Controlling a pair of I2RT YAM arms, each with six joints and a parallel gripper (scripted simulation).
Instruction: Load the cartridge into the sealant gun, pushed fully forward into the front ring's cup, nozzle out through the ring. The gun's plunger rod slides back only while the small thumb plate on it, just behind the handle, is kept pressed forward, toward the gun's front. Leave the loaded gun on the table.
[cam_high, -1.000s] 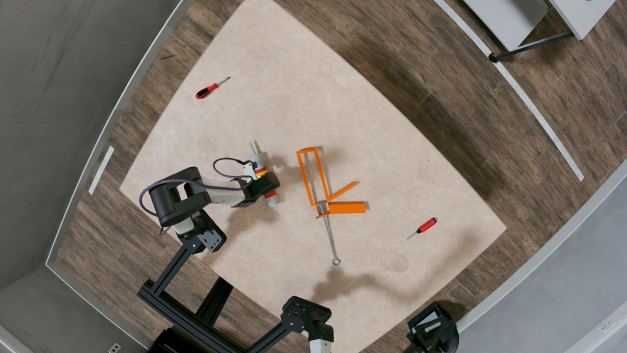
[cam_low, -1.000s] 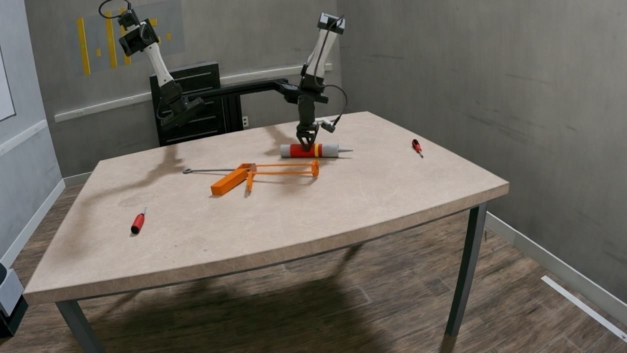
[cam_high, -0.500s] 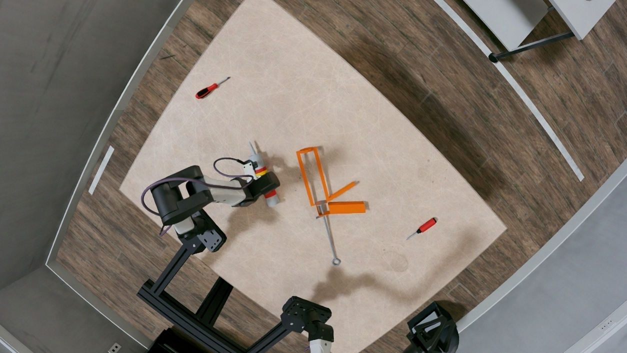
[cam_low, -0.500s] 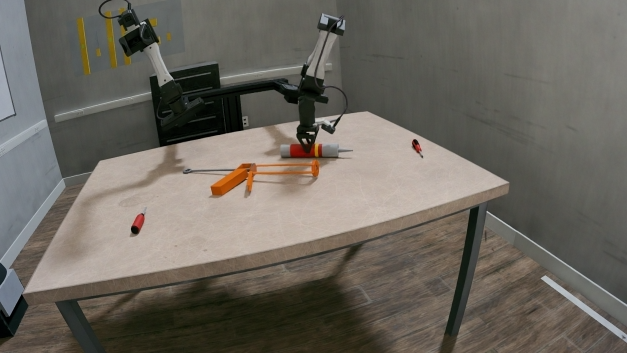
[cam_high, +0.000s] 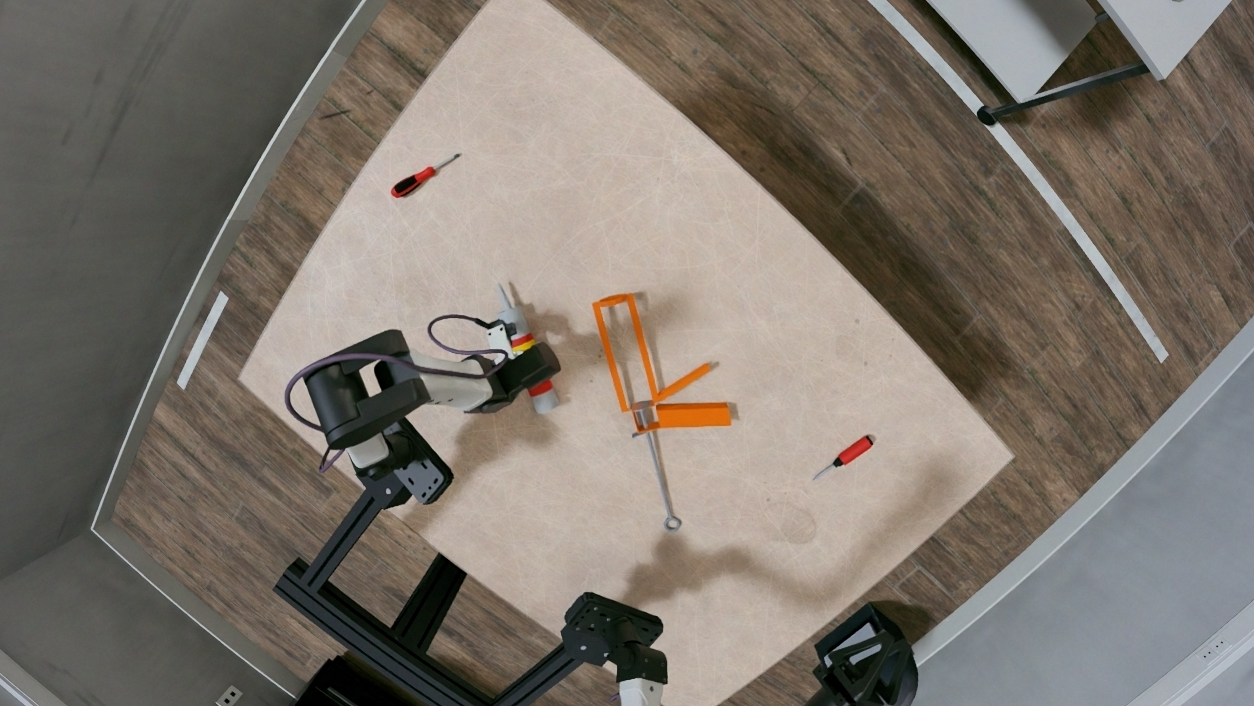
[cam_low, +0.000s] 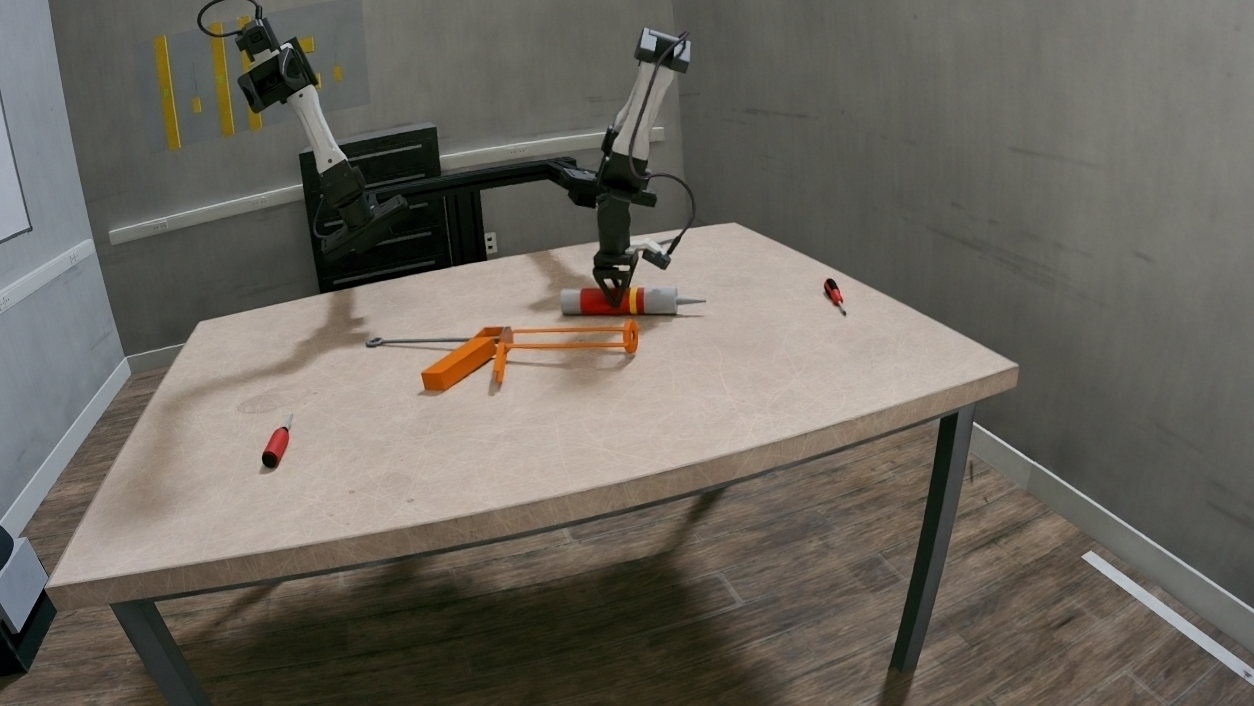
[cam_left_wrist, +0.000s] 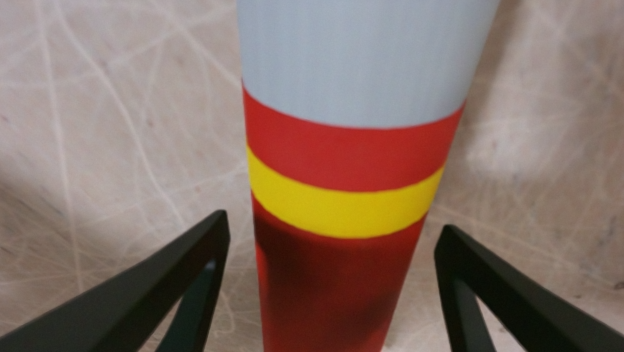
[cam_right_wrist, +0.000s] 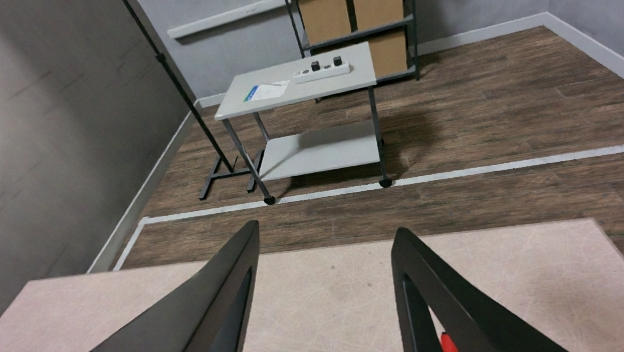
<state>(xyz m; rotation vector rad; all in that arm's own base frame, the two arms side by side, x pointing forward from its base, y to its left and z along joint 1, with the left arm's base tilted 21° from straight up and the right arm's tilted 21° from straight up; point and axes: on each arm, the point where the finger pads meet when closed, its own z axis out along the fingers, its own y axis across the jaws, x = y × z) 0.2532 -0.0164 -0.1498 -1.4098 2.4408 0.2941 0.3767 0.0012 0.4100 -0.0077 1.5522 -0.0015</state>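
Observation:
The cartridge (cam_high: 544, 401) (cam_low: 573, 301) (cam_left_wrist: 345, 155), grey with red and yellow bands, lies on its side on the table, nozzle pointing the same way as the gun's front. My left gripper (cam_low: 616, 301) (cam_left_wrist: 333, 230) is open, pointing down, with a finger at each side of the cartridge and gaps between. The orange sealant gun (cam_high: 693, 414) (cam_low: 456, 365) lies beside it, its frame empty between the front ring (cam_high: 613, 299) (cam_low: 630, 336) and the handle. The plunger rod (cam_high: 661, 484) (cam_low: 421, 340) sticks far out behind. The thumb plate is too small to judge. My right gripper (cam_right_wrist: 326, 236) is open and empty, away from both.
A red-black screwdriver (cam_high: 412, 183) (cam_low: 832, 292) lies beyond the cartridge's nozzle end. A red screwdriver (cam_high: 853, 449) (cam_low: 275, 448) lies on the handle side of the gun; part of a red object (cam_right_wrist: 448, 344) shows past a right finger.

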